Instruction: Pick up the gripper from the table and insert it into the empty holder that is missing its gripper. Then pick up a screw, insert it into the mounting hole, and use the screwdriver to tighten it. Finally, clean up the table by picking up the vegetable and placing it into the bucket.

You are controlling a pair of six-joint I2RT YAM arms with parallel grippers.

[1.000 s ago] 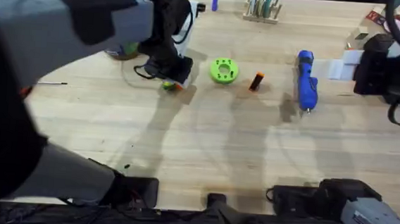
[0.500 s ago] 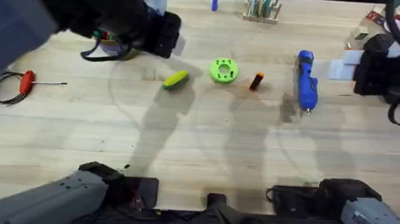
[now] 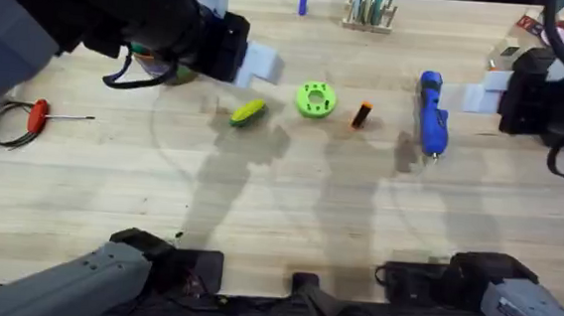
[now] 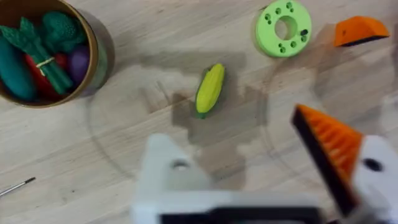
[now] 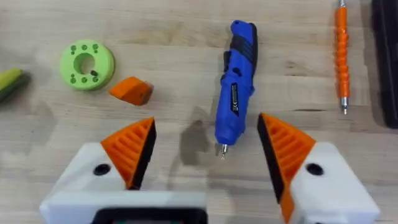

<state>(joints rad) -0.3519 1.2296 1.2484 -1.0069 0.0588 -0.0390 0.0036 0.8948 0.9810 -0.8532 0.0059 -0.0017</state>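
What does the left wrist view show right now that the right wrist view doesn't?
Left wrist alone: the bucket holding toy vegetables, and the left gripper, open, with one bare white holder and one orange pad. Right wrist alone: the blue screwdriver, a thin orange stick, and the right gripper, open with both orange pads. Both: the corn, the green disc and the loose orange gripper.

Around the corn cob (image 4: 209,89) bare wood lies open on every side, the nearest obstacles being the bucket (image 4: 93,46) of toy vegetables well off to one side and the green disc (image 4: 283,28) with the orange gripper finger (image 4: 359,30) beyond it.
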